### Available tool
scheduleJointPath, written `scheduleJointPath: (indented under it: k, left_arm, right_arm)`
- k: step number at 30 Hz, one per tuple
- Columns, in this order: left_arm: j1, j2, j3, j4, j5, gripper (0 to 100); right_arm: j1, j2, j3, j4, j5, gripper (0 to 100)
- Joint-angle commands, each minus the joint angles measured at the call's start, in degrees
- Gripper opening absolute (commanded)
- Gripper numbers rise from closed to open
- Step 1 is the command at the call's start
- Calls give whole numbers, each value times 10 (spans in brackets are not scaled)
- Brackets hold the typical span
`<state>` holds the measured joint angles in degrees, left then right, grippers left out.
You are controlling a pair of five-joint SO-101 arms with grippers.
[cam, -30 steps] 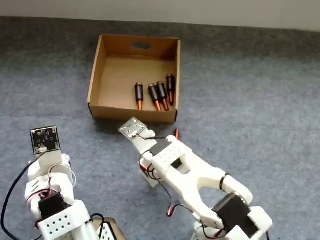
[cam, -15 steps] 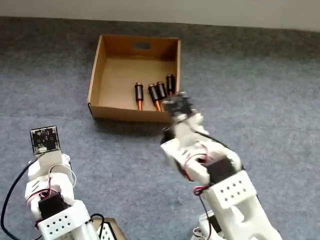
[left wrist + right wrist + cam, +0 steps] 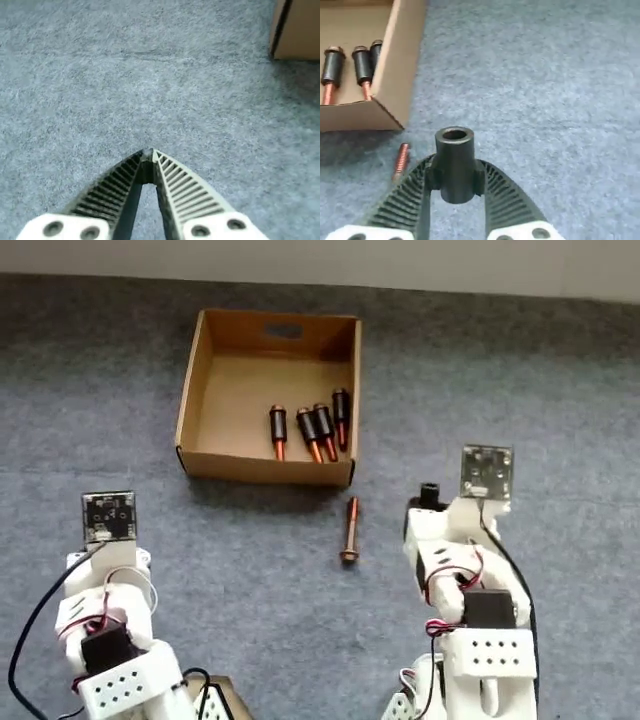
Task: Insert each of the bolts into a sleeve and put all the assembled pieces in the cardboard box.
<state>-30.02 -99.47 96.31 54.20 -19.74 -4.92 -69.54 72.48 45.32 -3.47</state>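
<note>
Nearest the bases, the left gripper point(image 3: 148, 156) was clenched on nothing, its ribbed tips touching over bare grey carpet point(image 3: 150, 75). The left wrist view also caught one corner of the open brown cardboard box point(image 3: 297, 30) off to one side.

The right gripper point(image 3: 455, 172) was grasping a short black cylindrical sleeve point(image 3: 454, 160). The sleeve's long axis ran across the fingers, and its open bore faced up, toward the wrist camera. The right wrist view gave a good look down at the hollow end. From the high view the same sleeve point(image 3: 431, 494) was just a dark stub at the front of that arm.

A bit farther out, a loose copper-coloured bolt point(image 3: 350, 530) lay flat on the carpet between the right arm and the box, touching neither. Its long axis ran near to far, with the head at the near end and the tip toward the box's near wall point(image 3: 268, 472). The high view had its whole length, but in the right wrist view the bolt point(image 3: 400, 159) showed its threaded end and the rest was hidden behind a finger.

Farthest off, four assembled pieces point(image 3: 310, 430) lay side by side in the box, toward its right wall. All ran roughly near-far, with the black sleeves at the far end and the copper shanks toward the near wall. Over the box wall point(image 3: 395, 75), the right wrist view took in three of them point(image 3: 362, 67).
</note>
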Motion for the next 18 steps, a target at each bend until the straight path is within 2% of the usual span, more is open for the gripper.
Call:
scheduleJointPath:
  k: [1, 5, 8, 11, 16, 18]
  left_arm:
    - [55, 2, -32, -7, -18, 30]
    - [148, 3, -125, 40, -13, 30]
    - [215, 5, -188, 56, 27, 31]
    - [263, 15, -224, 59, 40, 31]
    - [322, 135, -270, 55, 40, 31]
    - [350, 211, -304, 55, 62, 31]
  right_arm:
    - [42, -11, 23, -30, -6, 6]
    - [81, -11, 64, -66, -6, 6]
    - [84, -11, 87, -81, -11, 6]
    - [89, -11, 94, -88, -62, 6]
    - [89, -11, 94, -88, -81, 6]
    - [89, -11, 95, -87, -79, 6]
